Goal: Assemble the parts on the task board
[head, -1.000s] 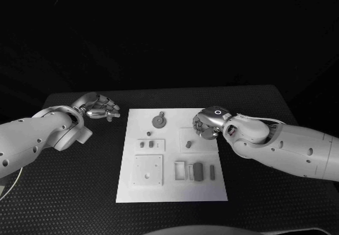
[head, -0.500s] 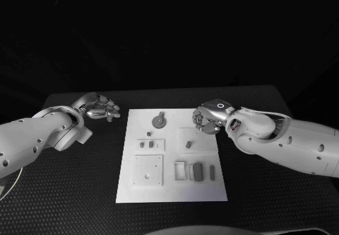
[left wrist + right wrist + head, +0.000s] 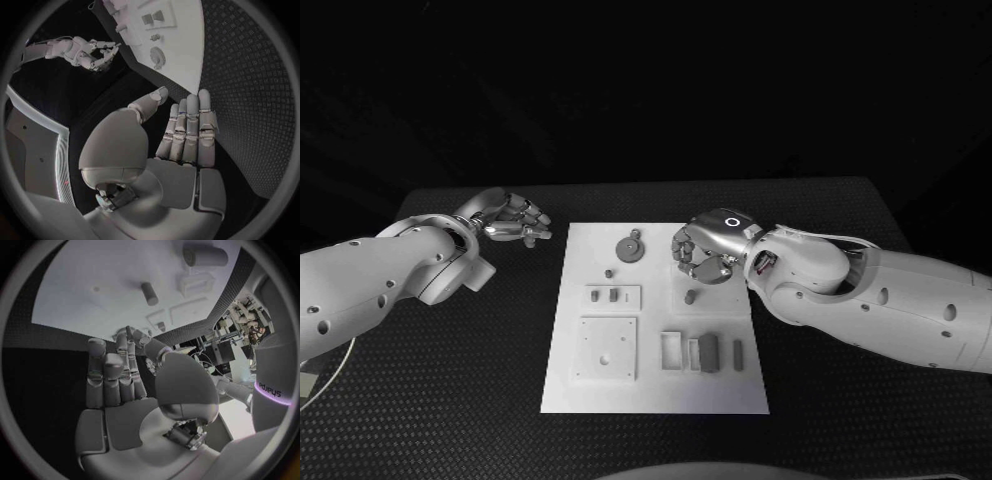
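On the black tabletop (image 3: 473,350) the white task board (image 3: 653,390) lies lengthwise in the middle, between the two arms. A round disc-shaped part (image 3: 629,248) sits near the board's far end, with a small peg (image 3: 607,272) just beside it toward the robot. Below these, a raised rectangular block (image 3: 612,295) carries two short pieces. A larger square plate (image 3: 606,348) lies in the near left area of the board. To its right, two open trays, a thick cylinder on its side and a narrow bar lie side by side. A short cylinder (image 3: 689,296) lies on the right half of the board, just under the right hand.

The right hand (image 3: 707,252) hovers over the board's far right part, palm down, fingers curled partly inward. In the right wrist view the hand (image 3: 119,390) has its fingers curled and the thumb folded across to meet a fingertip; a small piece is most likely held between them. The same view shows the cylinder (image 3: 149,293) lying on the board (image 3: 81,295) beyond the fingertips, apart from them.

The left hand (image 3: 514,221) is off the board, over the tabletop beside the board's far left corner. In the left wrist view that hand (image 3: 181,140) is flat, fingers straight and pressed side by side, thumb out, holding nothing. The disc (image 3: 158,56) is visible on the board (image 3: 184,45) well beyond the fingertips.
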`<state>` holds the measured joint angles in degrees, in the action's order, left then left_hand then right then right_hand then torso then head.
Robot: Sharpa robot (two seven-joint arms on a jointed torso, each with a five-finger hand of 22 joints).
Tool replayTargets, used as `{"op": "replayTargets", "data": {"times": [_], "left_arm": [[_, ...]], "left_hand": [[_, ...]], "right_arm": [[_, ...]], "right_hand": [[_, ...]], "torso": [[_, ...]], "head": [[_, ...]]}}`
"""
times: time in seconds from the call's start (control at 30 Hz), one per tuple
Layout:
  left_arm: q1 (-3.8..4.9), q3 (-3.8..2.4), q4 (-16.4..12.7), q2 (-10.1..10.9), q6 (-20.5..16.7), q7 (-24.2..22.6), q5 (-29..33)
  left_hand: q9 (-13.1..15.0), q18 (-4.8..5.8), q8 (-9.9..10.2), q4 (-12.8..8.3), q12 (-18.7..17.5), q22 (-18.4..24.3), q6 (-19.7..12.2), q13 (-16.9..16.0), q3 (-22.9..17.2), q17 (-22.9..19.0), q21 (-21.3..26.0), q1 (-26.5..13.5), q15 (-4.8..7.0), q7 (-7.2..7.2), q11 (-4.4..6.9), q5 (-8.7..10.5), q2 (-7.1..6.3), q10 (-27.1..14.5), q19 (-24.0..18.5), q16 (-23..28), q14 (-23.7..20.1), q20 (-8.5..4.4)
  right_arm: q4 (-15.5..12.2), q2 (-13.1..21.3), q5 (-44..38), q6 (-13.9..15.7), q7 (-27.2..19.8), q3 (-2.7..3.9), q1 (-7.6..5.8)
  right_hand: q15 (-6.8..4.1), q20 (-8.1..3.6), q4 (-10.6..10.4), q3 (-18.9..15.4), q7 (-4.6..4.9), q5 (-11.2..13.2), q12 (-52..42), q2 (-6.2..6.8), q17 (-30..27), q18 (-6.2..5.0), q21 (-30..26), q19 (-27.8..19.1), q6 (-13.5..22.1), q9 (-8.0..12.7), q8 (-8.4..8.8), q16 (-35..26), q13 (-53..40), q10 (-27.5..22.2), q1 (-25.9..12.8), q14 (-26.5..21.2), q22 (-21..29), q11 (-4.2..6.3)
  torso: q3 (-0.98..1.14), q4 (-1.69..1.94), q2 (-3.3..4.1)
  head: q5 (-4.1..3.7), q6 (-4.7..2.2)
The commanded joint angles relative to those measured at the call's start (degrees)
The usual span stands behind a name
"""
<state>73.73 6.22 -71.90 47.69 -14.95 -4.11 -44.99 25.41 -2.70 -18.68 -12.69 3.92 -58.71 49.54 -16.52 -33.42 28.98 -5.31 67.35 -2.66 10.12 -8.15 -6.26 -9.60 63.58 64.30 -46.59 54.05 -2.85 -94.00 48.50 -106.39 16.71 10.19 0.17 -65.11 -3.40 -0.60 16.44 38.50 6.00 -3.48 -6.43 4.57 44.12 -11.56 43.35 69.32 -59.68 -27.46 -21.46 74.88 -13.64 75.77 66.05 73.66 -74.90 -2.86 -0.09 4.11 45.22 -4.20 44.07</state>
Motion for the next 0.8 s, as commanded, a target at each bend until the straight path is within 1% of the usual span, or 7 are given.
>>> {"op": "replayTargets", "data": {"times": [0.03, 0.2, 0.33, 0.43, 0.57, 0.7, 0.8], "left_arm": [[0.06, -0.03, 0.0, -0.3, 0.4, -0.8, -0.1], [0.05, -0.02, 0.1, -0.5, 0.3, -1.0, -0.1], [0.05, -0.02, 0.2, -0.6, 0.1, -1.1, -0.1], [0.05, -0.01, 0.1, -0.6, 0.2, -1.1, -0.1], [0.05, 0.01, 0.2, -0.6, 0.1, -1.1, -0.1], [0.05, 0.01, 0.1, -0.6, 0.1, -1.1, -0.1], [0.05, 0.02, 0.1, -0.6, 0.1, -1.1, -0.1]], "left_hand": [[-0.1, -0.83, -0.3, 0.1, -0.1, 0.1, -0.4, 0.1, 0.2, 0.1, 0.4, 0.0, 0.00, 0.12, -0.08, 0.28, -0.11, -0.5, 0.4, 0.2, 0.4, -0.15], [-0.1, -0.83, -0.3, 0.1, -0.1, 0.1, -0.5, 0.1, 0.3, 0.1, 0.4, 0.0, 0.00, 0.12, -0.09, 0.28, -0.08, -0.5, 0.4, 0.2, 0.4, -0.15], [-0.1, -0.83, -0.3, 0.1, -0.1, 0.1, -0.5, 0.1, 0.3, 0.1, 0.4, 0.1, 0.00, 0.12, -0.10, 0.28, -0.08, -0.5, 0.4, 0.2, 0.4, -0.15], [-0.1, -0.83, -0.3, 0.1, -0.1, 0.1, -0.5, 0.1, 0.3, 0.2, 0.4, 0.1, 0.01, 0.12, -0.10, 0.28, -0.07, -0.5, 0.4, 0.2, 0.4, -0.15], [-0.1, -0.83, -0.3, 0.0, -0.1, 0.1, -0.5, 0.1, 0.3, 0.2, 0.4, 0.1, 0.01, 0.12, -0.09, 0.28, -0.07, -0.5, 0.4, 0.3, 0.4, -0.15], [-0.1, -0.83, -0.3, 0.0, -0.1, 0.1, -0.5, 0.1, 0.3, 0.2, 0.4, 0.1, 0.01, 0.12, -0.09, 0.28, -0.06, -0.5, 0.4, 0.3, 0.4, -0.15], [-0.1, -0.83, -0.3, 0.0, -0.1, 0.1, -0.5, 0.1, 0.3, 0.2, 0.4, 0.1, 0.01, 0.12, -0.10, 0.28, -0.07, -0.5, 0.4, 0.3, 0.4, -0.15]], "right_arm": [[-1.1, -1.7, 0.3, -0.5, -1.2, 0.02, 0.06], [-1.0, -4.7, 0.1, -0.2, -2.0, -0.15, 1.06], [-0.6, -7.2, 0.0, -0.2, -2.6, -0.30, 2.08], [-0.1, -8.6, 0.0, -0.4, -2.9, -0.52, 2.68], [0.3, -10.0, 0.0, -0.6, -3.2, -1.69, 3.01], [0.6, -10.6, 0.0, -0.7, -3.4, -2.05, 3.53], [0.9, -11.0, -0.2, -0.9, -3.5, -2.37, 3.85]], "right_hand": [[-0.27, -0.25, 0.0, 0.2, -0.06, -0.4, 0.1, -0.21, 0.1, -3.44, 0.2, 0.0, -0.5, -0.1, -0.19, 0.3, 0.1, 0.4, 0.4, -0.1, -1.2, 0.15], [-0.28, -0.27, 0.1, 0.2, -0.05, -0.4, 0.1, -0.28, 0.1, -3.44, 0.2, 0.0, -0.5, -0.1, -0.16, 0.3, 0.1, 0.4, 0.4, -0.1, -1.2, 0.15], [-0.28, -0.30, 0.1, 0.2, -0.04, -0.4, 0.1, -0.33, 0.1, -3.44, 0.2, 0.0, -0.4, -0.1, -0.14, 0.3, 0.1, 0.4, 0.5, -0.1, -1.2, 0.16], [-0.29, -0.31, 0.1, 0.3, -0.04, -0.4, 0.2, -0.37, 0.1, -3.44, 0.2, 0.0, -0.4, -0.1, -0.13, 0.3, 0.1, 0.4, 0.5, -0.1, -1.2, 0.16], [-0.29, -0.33, 0.1, 0.3, -0.02, -0.4, 0.2, -0.45, 0.1, -3.44, 0.2, 0.0, -0.4, -0.1, -0.10, 0.3, 0.1, 0.4, 0.5, -0.1, -1.2, 0.16], [-0.29, -0.34, 0.1, 0.3, -0.02, -0.4, 0.2, -0.48, 0.1, -3.44, 0.2, 0.0, -0.4, -0.1, -0.08, 0.3, 0.2, 0.4, 0.5, -0.2, -1.2, 0.16], [-0.29, -0.36, 0.1, 0.3, -0.01, -0.4, 0.2, -0.52, 0.1, -3.44, 0.2, 0.0, -0.3, -0.1, -0.06, 0.3, 0.2, 0.3, 0.5, -0.2, -1.2, 0.16]], "torso": [[0.00, -0.02, -0.02], [-0.07, 0.05, -0.02], [-0.07, 0.08, -0.04], [-0.03, 0.17, -0.01], [-0.05, 0.01, 0.04], [-0.02, 0.04, 0.05], [-0.03, 0.02, 0.04]], "head": [[0.78, 0.03], [1.10, -0.05], [2.02, -0.11], [2.43, -0.01], [2.74, 0.02], [3.09, 0.35], [3.67, 0.54]]}}
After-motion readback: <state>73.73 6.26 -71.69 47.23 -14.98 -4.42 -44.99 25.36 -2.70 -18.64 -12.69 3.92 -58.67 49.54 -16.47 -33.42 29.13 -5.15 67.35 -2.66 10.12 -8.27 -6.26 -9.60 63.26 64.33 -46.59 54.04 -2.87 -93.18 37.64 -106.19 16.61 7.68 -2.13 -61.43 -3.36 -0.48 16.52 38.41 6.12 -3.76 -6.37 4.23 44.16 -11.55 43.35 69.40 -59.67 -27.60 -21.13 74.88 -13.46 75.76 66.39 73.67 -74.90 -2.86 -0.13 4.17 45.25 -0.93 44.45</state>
